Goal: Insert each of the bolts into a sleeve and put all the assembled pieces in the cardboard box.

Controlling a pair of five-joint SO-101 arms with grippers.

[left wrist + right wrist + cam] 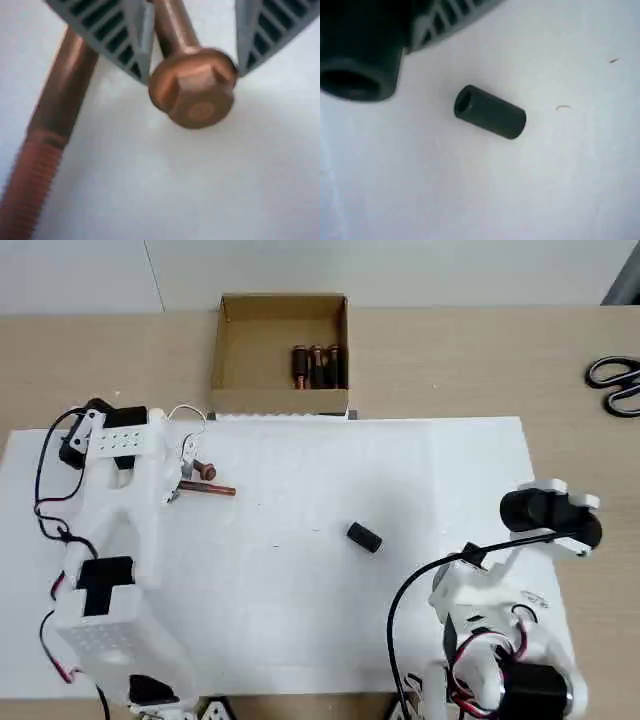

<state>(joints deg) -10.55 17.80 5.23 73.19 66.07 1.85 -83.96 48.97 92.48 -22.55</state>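
My left gripper [192,75] is open and straddles a copper bolt [192,92] just behind its hex head; one finger [135,45] touches the shank, while the other stands a little off it. A second copper bolt [47,135] lies beside it. In the high view both bolts [207,480] lie at the left gripper [190,472]. A loose black sleeve [364,537] [490,111] lies mid-sheet. My right gripper [550,515] hovers to its right, shut on another black sleeve [357,75] [522,509]. The cardboard box [228,350] holds three assembled pieces [318,367].
A white sheet [300,620] covers the wooden table. Scissors [615,385] lie at the far right edge. Cables loop beside both arm bases. Bare sheet stretches between the arms around the loose sleeve.
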